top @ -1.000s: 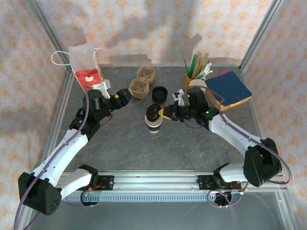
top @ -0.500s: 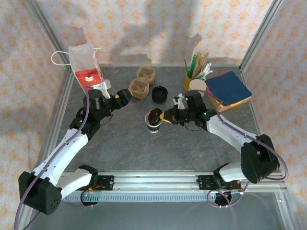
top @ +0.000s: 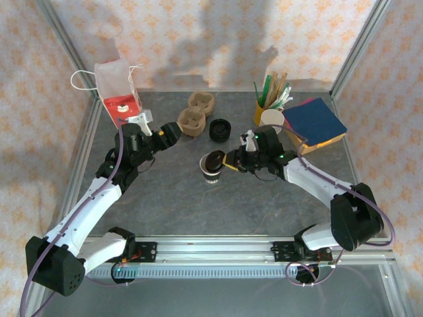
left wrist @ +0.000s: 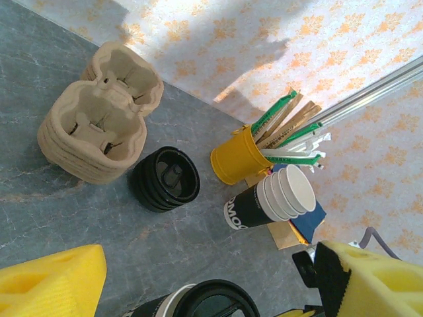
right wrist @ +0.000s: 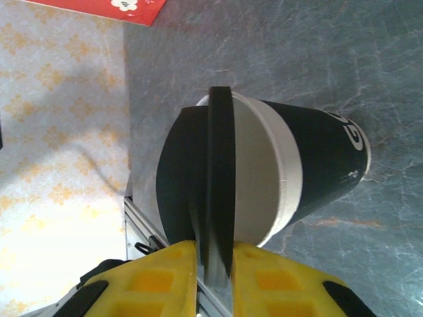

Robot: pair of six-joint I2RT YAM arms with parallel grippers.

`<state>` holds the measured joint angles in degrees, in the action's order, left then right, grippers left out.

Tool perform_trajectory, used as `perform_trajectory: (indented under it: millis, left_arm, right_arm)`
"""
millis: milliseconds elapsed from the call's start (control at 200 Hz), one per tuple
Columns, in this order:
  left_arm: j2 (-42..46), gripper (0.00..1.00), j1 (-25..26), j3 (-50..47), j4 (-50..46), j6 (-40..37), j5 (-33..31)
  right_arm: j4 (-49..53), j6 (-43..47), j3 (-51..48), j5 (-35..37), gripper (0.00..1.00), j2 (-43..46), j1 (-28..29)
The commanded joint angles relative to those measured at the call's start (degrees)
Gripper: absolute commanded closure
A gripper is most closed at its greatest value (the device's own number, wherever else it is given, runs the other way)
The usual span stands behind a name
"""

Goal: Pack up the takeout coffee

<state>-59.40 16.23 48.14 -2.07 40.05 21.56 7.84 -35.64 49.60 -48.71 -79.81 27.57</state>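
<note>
Between the right pincer's [right wrist: 215,281] yellow fingers [right wrist: 152,284] the lid [right wrist: 218,172] is standing edge-on. The fingers are easing off both of its faces, so this pincer is letting go of the lid. Just past the fingertips, on the right finger's side of the lid, the cup [right wrist: 317,158] is showing its white rim and black wall. The rim is touching the lid, which is leaning across the mouth rather than lying flat on it.

From above, the cup [top: 212,174] is standing upright on the surface [top: 198,211], directly in front of the right pincer [top: 229,162]. The lid [top: 213,159] is tilting over its top.

Off to the cup's other side, the left pincer [top: 170,135] is hanging released, its fingers spread wide and gripping nothing. The cup is sitting near it, ahead and to its right, and the two are not touching. In the left wrist view, the cup's top [left wrist: 205,302] is peeking up low between the left pincer's [left wrist: 211,267] two fingers.

Ahead of the left finger, the carriers [left wrist: 96,122] are lying in a stack. A pile of spare lids [left wrist: 165,179] is sitting just beside them, straight ahead of the pincer. Farther out, toward the right finger, a yellow pot [left wrist: 239,157] is holding stirrers, and a stack of lidless cups [left wrist: 277,198] is standing upright beside it. Well behind the left pincer, the red bag [top: 119,89] is standing at the surface's far corner.
</note>
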Motion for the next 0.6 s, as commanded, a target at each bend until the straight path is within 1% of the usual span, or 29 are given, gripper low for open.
perform_trajectory:
  millis: [0,375,596]
  left_arm:
    - [-0.4,0.18,0.1,-1.1,0.3,0.1,-1.2]
    - [-1.2,0.18,0.1,-1.3,0.0,0.0,-1.2]
    - [-1.9,0.18,0.1,-1.1,0.0,0.2,-0.8]
  right_arm:
    - [2.0,1.7,1.1,2.7,0.80,-0.7,-0.3]
    - [2.2,2.3,0.6,3.3,0.79,-1.7,-0.2]
    - [2.2,2.5,0.4,3.7,0.77,-1.8,0.0]
